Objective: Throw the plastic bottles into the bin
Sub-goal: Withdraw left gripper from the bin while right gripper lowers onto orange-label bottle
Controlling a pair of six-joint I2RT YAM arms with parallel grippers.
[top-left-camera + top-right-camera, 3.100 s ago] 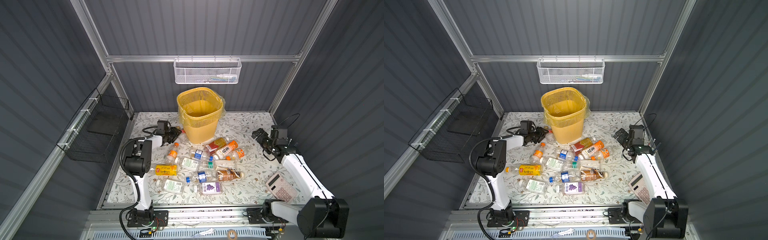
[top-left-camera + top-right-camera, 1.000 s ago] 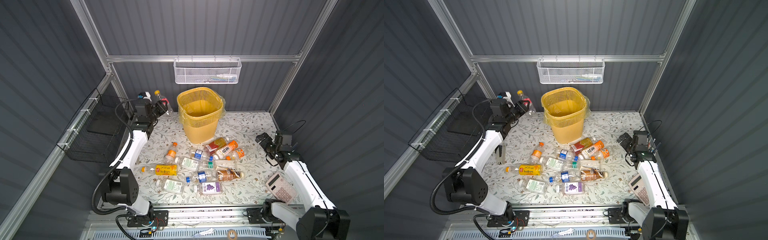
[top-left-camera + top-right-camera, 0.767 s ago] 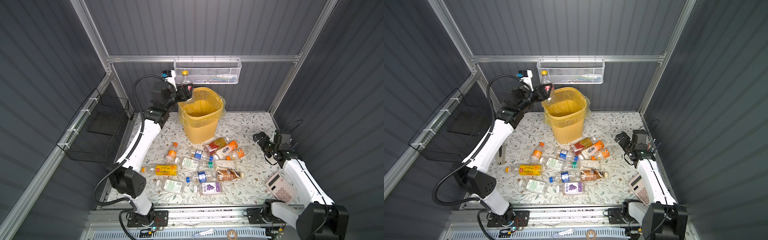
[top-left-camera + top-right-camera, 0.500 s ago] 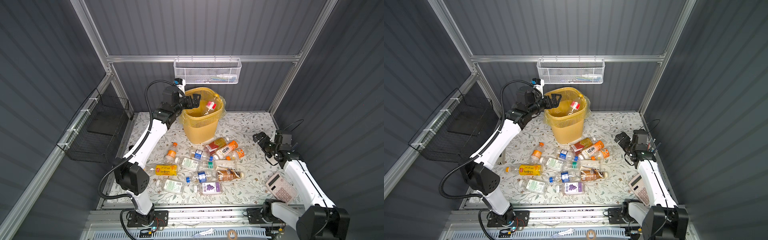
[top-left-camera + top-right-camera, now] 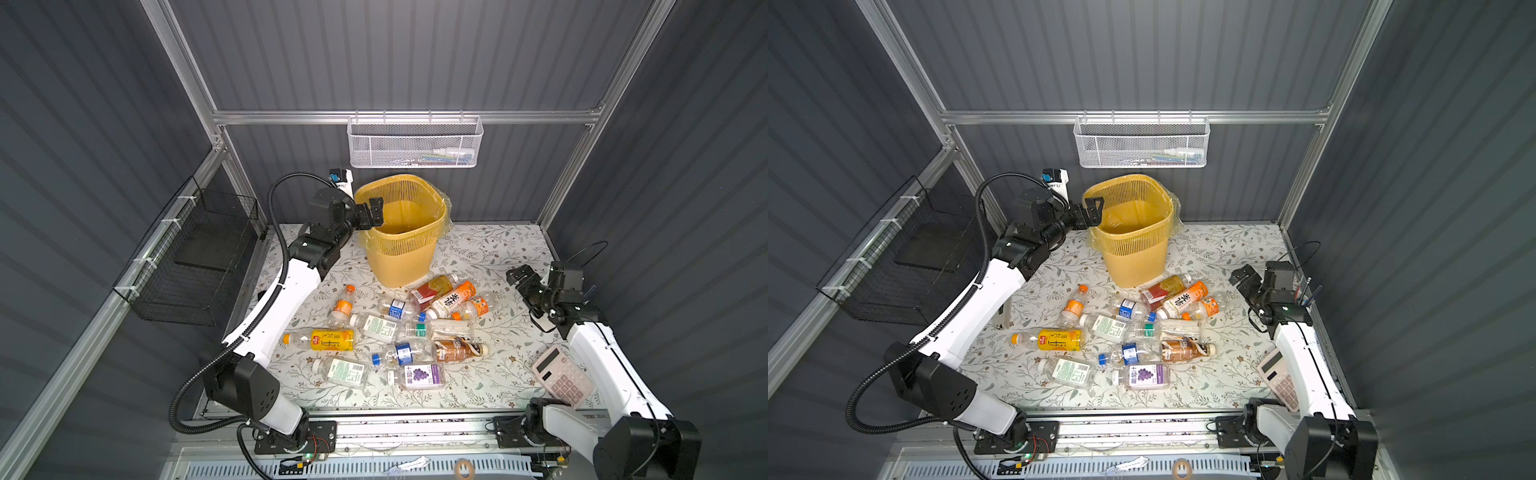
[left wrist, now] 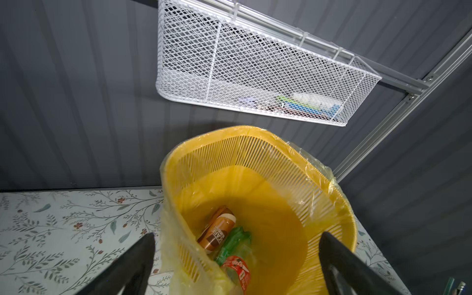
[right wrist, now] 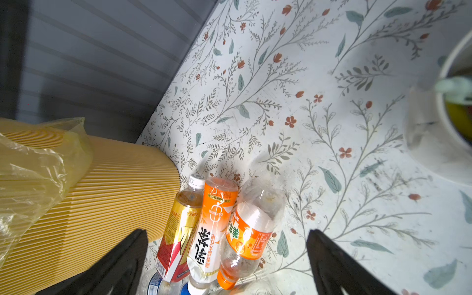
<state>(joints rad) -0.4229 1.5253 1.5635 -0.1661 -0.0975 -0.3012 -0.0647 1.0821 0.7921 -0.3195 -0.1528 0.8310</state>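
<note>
Left gripper [image 5: 370,214] gapes above the lattice-walled, bag-lined yellow plastic bin [image 5: 405,262].

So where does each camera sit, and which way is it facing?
Top views: twin eyes high over the front of the table, looking down and back; the left arm and right arm show whole.
Left wrist: up beside the bin, looking into it at bottles, the white mesh basket above; the open left gripper's fingers show.
Right wrist: low over the table, facing three bottles beside the bin's base; the open right gripper's fingers show.
Shared: every view shows the yellow bin.
</note>
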